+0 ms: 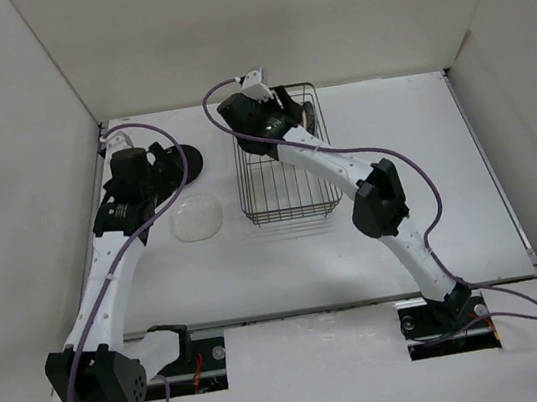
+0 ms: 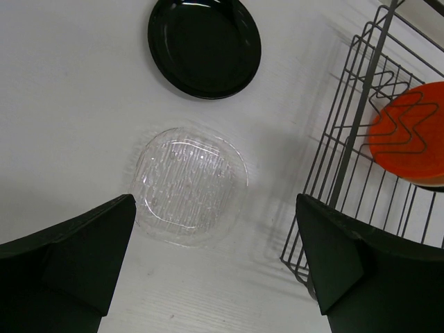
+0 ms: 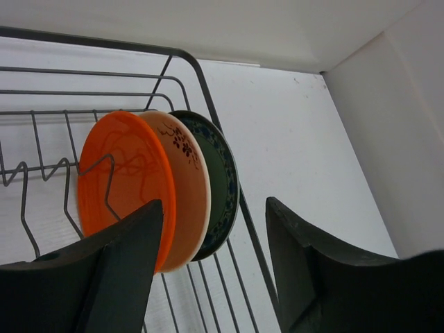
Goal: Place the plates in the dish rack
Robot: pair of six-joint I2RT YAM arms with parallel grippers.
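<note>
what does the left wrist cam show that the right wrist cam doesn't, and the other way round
Only the left wrist view: the black plate and the clear plate, both lying flat on the table beside the dish rack. Only the right wrist view: the cream plate and the teal plate, standing upright side by side. Both: the orange plate standing in the dish rack.

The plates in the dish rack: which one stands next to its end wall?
The dark teal patterned plate, last in the row beside the end wires of the dish rack; the cream plate is in the middle, the orange plate farthest from them.
</note>
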